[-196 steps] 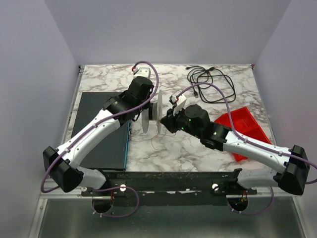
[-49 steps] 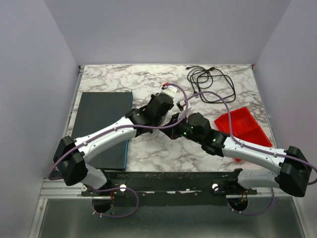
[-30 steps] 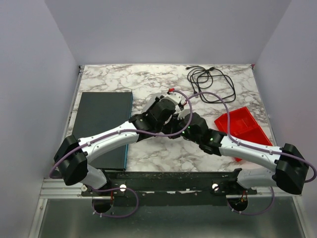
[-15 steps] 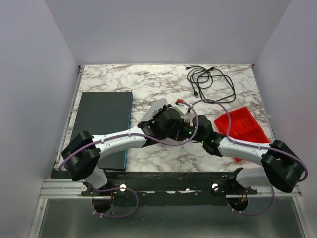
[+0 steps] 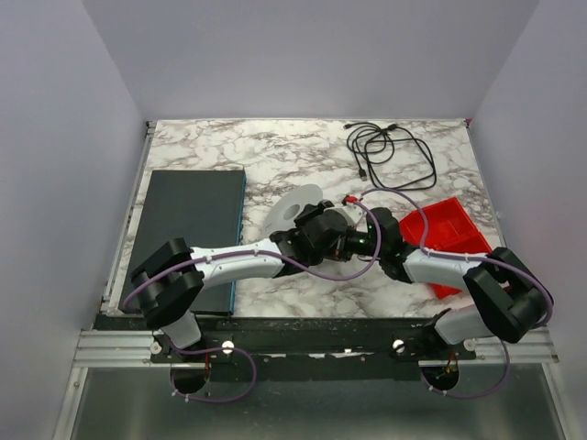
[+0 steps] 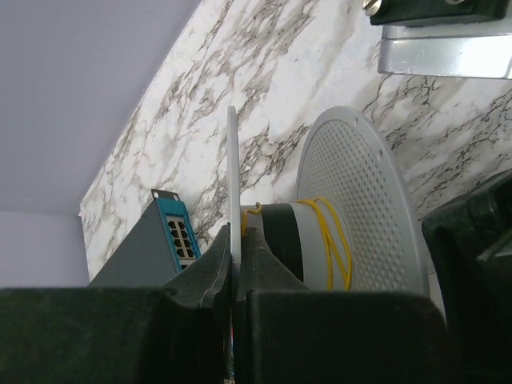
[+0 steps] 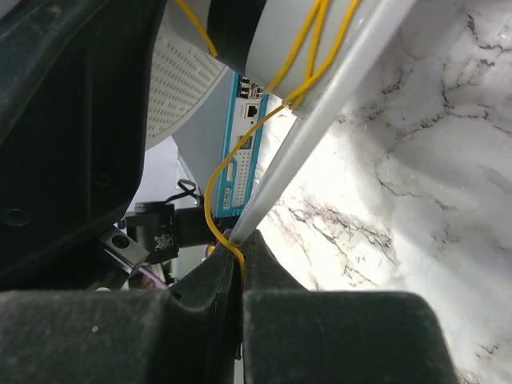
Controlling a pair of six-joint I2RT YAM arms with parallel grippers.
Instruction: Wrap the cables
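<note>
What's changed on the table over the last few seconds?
Both arms folded back toward their bases, carrying the spool right and nearer; its flange tipped from edge-on to slanted. The left gripper and right gripper stay clamped on it. The cables, tray and box are unmoved.

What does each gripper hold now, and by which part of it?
The left gripper pinches the white spool by the rim of one flange. The right gripper also pinches a flange rim, with the yellow wire caught in the same pinch.
</note>
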